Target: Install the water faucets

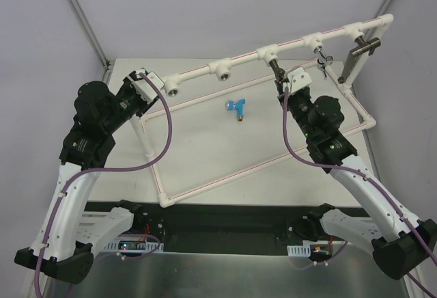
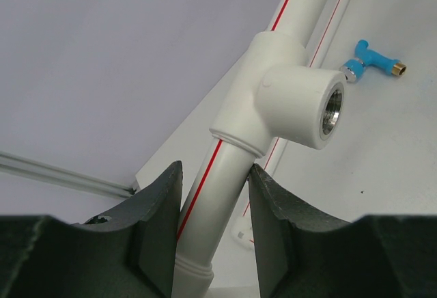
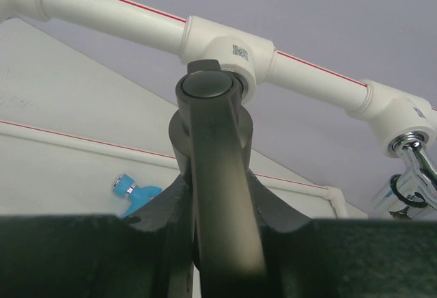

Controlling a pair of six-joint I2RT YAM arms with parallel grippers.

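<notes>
The grey faucet is being pinched by the right gripper (axis at twelve o'clock, into the tee); the pipe is being clamped by the left gripper.

The dark grey metal faucet is clamped in the right gripper, its upper end at a tee socket of the white plastic pipe frame. The small faucet with a bright blue handle and brass threaded end lies on its side on the table, inside the frame. A chrome faucet hangs from the neighbouring socket.
</notes>
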